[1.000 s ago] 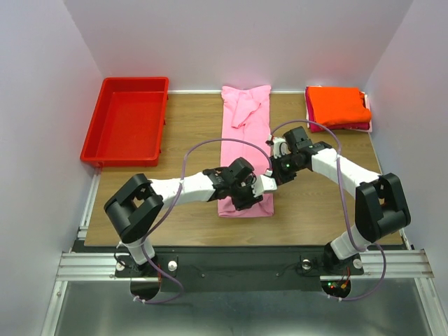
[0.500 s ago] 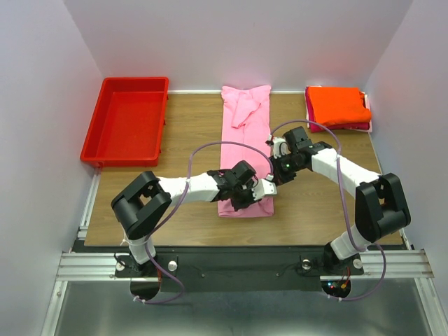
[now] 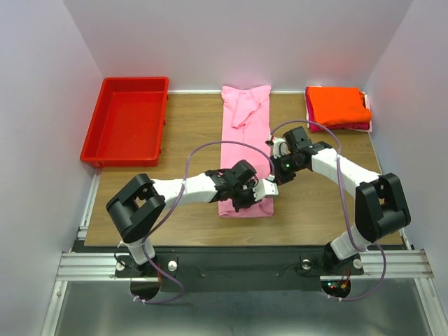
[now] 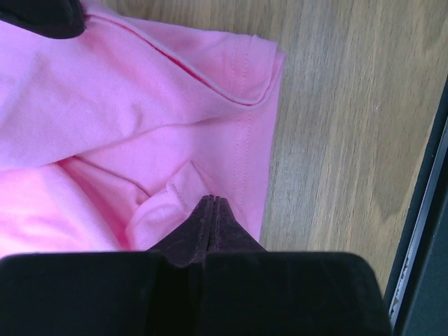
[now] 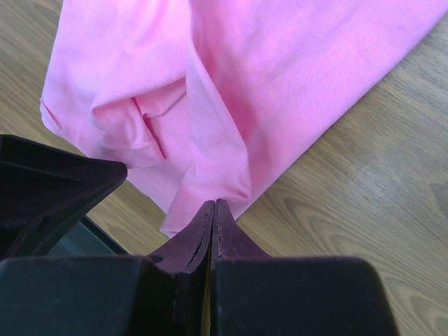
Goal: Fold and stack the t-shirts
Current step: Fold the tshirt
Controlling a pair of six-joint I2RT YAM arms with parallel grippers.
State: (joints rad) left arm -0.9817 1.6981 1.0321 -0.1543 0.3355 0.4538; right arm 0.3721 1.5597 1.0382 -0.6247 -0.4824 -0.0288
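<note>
Since the earlier shot the left pincer (image 4: 213, 201) had slid a bit further over the near end of the pink shirt (image 3: 245, 133) and snapped closed; a second before, it was clearly wider. In its wrist view the tips were pressed together with a little pucker of pink cloth pinched right at them, the hem corner lying just ahead and to the side. The right pincer (image 5: 213, 204) hadn't budged: jaws fully together, nipping the shirt's edge where a fold ran straight away from its tips. So both had hold of the same shirt, which lay as a long strip stretching away from the two pincers toward the back wall. The orange shirt (image 3: 338, 105) sat already folded well beyond the right pincer, on top of a darker red one (image 3: 362, 127), and the red tray (image 3: 127, 119) was far off past the left one. My read: this was the grab before folding the near end over. Next move probably needs both lifting together and carrying the hem evenly away, otherwise the cloth skews or slips out.
</note>
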